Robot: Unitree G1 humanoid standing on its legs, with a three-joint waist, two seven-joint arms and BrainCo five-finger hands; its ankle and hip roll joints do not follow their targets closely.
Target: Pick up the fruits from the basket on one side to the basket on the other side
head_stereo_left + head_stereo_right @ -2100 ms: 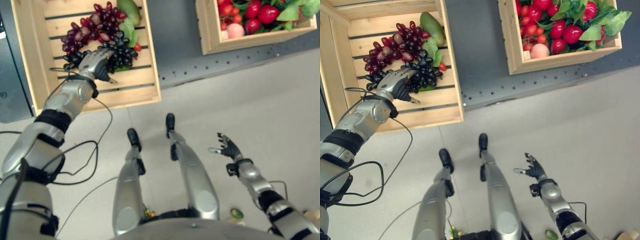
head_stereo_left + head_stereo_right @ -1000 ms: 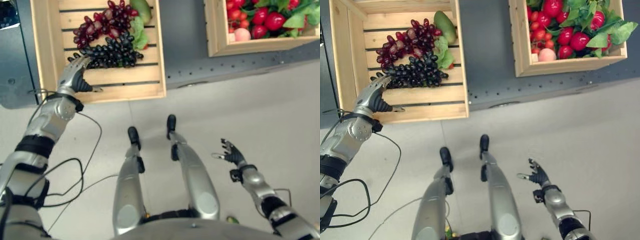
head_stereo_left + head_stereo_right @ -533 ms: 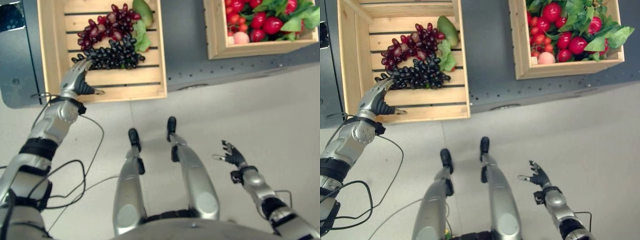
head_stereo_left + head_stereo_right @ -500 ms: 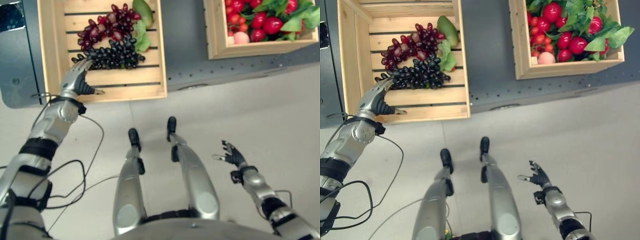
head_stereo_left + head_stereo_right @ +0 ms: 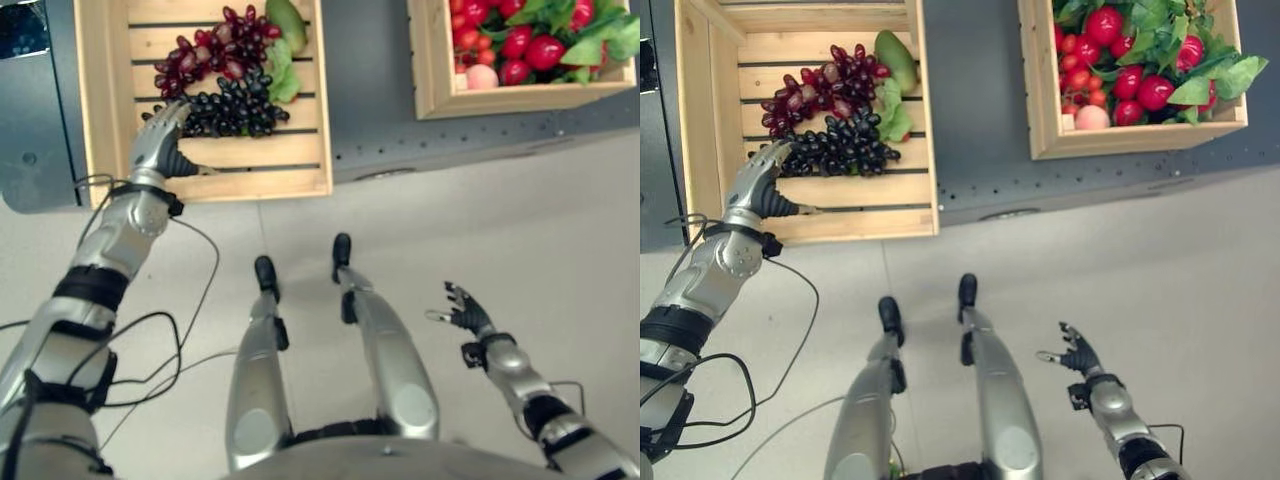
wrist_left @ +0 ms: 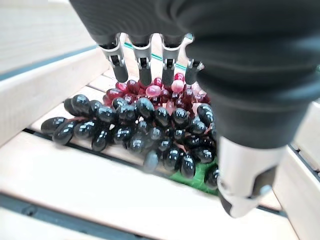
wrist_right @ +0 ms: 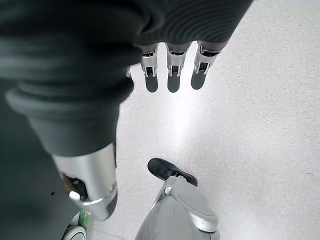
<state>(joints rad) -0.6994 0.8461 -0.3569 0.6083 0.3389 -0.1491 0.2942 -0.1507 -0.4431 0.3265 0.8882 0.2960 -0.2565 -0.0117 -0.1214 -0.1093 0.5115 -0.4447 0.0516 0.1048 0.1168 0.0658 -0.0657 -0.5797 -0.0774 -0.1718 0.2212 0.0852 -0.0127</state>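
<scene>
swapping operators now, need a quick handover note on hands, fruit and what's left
Left hand: open, fingers straight, at the near end of the black grapes in the left crate; holding nothing.
Right hand: open, idle, high over the floor.
Left crate also holds red grapes and a green mango.
Right crate is full of red fruit, a peach and leaves.
Nothing is in hand. Next: probably grasp the black grapes and carry them across.
</scene>
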